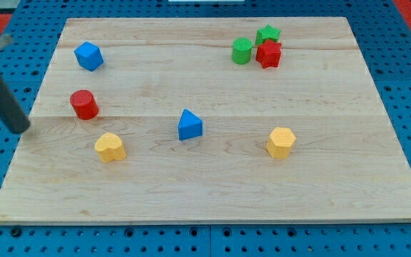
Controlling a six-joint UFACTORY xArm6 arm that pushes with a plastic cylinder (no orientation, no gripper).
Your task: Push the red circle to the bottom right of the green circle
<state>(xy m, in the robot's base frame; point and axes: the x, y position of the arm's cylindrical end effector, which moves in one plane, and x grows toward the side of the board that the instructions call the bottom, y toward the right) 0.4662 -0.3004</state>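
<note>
- My tip (21, 128) sits at the view's left edge of the wooden bench (212, 193), left of the red circle (84, 104) and apart from it.
- The end effector is a plain dark rod, with nothing to spread or pinch, and it touches no block.
- The green circle (242, 51) stands far off at the view's top right, close beside a red star-like block (268, 53), with a green star-like block (267, 33) just behind.
- A blue block (88, 56) lies above the red circle; a yellow block (110, 147), a blue triangle (190, 125) and a yellow hexagon (281, 142) line the lower half.
</note>
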